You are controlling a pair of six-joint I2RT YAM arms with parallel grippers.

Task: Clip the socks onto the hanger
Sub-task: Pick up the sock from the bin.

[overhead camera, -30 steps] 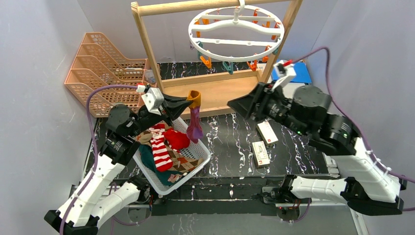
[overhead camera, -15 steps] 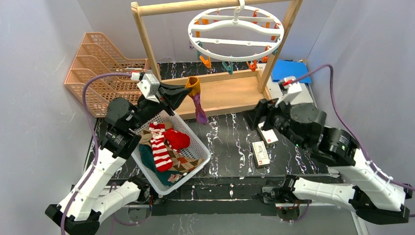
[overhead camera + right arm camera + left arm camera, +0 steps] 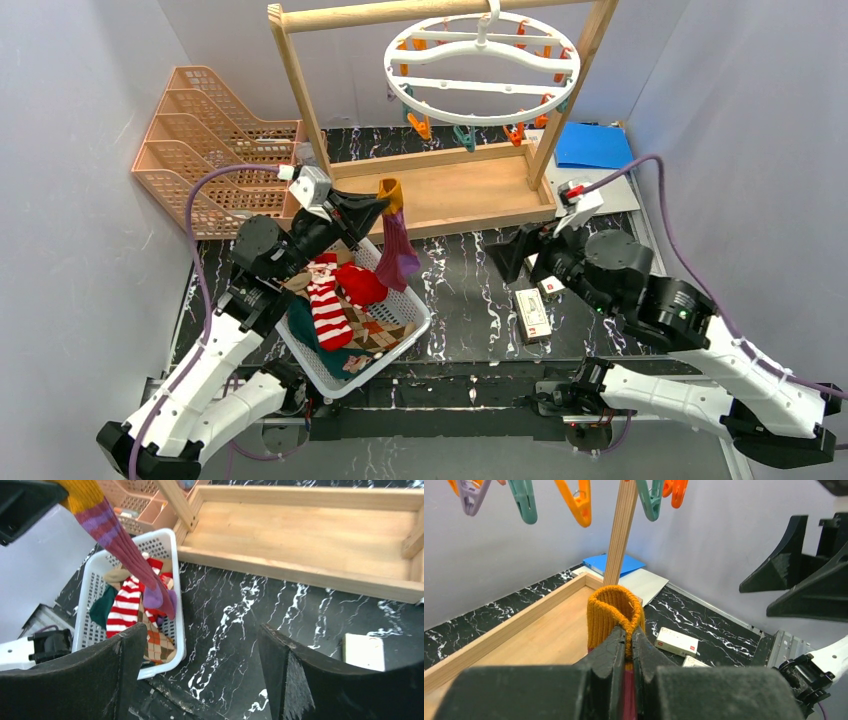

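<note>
In the white basket (image 3: 405,300) near the arm bases, red-and-white striped, plain red, argyle and dark teal socks (image 3: 326,305) are piled. Above its far rim, a maroon-purple sock (image 3: 398,250) is dangled by its ribbed orange cuff, pinched in the left gripper (image 3: 384,207), while the right gripper (image 3: 200,632) is held spread wide. Farther back, the round white hanger (image 3: 480,88) with orange and teal clips (image 3: 420,127) is hung from the wooden rack (image 3: 298,90).

Left gripper (image 3: 384,205) pinches a maroon sock (image 3: 397,250) — dangling over the basket (image 3: 418,305) rim.
</note>
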